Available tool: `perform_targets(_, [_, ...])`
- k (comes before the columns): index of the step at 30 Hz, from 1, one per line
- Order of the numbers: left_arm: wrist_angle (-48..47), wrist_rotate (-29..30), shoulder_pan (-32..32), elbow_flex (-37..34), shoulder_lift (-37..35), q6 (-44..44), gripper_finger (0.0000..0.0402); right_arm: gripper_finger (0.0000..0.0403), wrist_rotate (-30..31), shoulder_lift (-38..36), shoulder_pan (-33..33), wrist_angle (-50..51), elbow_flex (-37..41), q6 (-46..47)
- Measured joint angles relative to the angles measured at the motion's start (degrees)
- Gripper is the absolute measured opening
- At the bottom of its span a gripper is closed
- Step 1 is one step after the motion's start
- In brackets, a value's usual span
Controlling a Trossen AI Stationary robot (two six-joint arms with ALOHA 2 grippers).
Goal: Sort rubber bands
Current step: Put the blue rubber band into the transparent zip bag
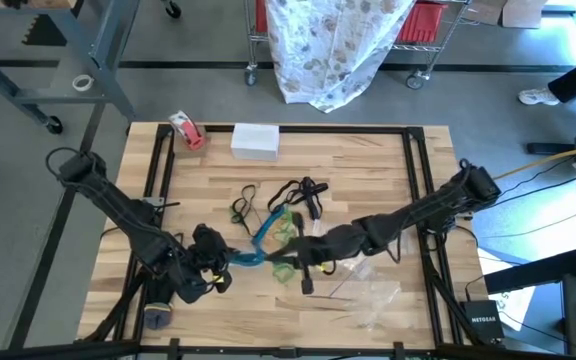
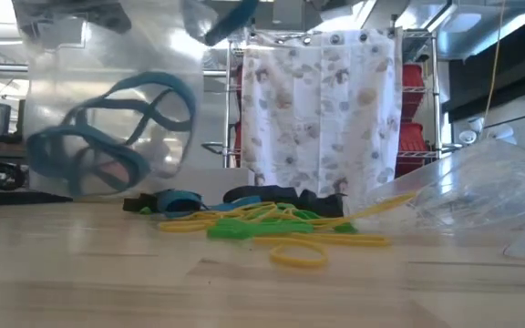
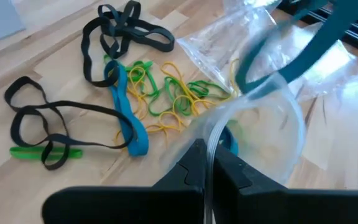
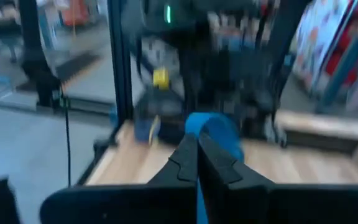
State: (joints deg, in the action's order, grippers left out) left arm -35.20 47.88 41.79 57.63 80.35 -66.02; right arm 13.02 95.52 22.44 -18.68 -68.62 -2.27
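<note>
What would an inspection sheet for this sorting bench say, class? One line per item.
Surface: wooden tabletop inside a black frame.
Job's things: black, blue, green and yellow rubber bands piled mid-table; blue ones already in a clear plastic bag.
Clutter: red-and-white tape roll, white box, spare clear bags.
Grippers: left tool shut on the clear plastic bag's edge; right tool shut on a blue rubber band.
Cables: yellow cable in the air, running to the right arm.
Surroundings: patterned cloth over a wire rack; a person's shoe.
</note>
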Motion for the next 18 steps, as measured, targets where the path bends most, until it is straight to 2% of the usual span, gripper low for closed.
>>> perform_targets(9, [3.93, -0.05, -1.47, -0.02, 3.85, 0.74, 0.0, 0.0001, -1.69, 0.09, -0.07, -5.58, 0.0, -7.92])
perform_targets(18, [9.46, -0.55, -2.26, -0.02, 4.62, 7.1, 0.0, 0.0001, -2.54, 0.11, -0.22, -6.6, 0.0, -13.38])
